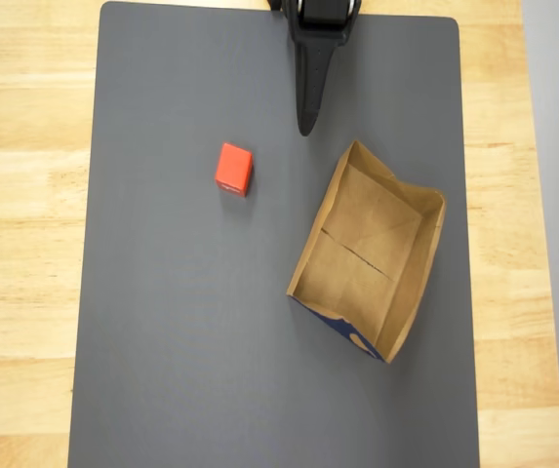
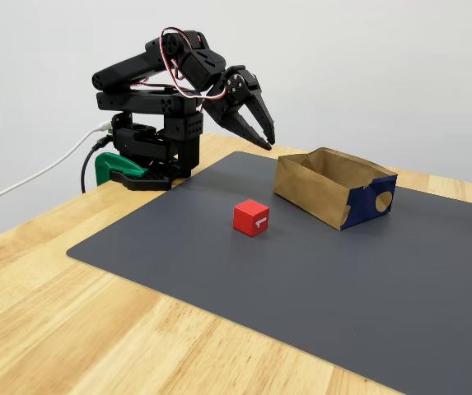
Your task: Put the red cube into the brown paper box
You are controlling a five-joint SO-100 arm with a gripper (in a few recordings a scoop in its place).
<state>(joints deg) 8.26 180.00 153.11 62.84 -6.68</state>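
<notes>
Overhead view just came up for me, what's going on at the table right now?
Nothing is being handled yet. The robot's hand hangs in the air at the back edge of the dark mat, folded in near its base and holding nothing. The red cube sits on the mat by itself, apart from the brown paper box, which lies open and empty beside it. The cube has not been picked up.

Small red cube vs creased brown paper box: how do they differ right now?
The small red cube is solid bright red with a white mark on one face; the creased brown paper box is an open, empty tray with dark blue print on one end. The cube is far smaller. Both rest on the dark grey mat, apart.
</notes>
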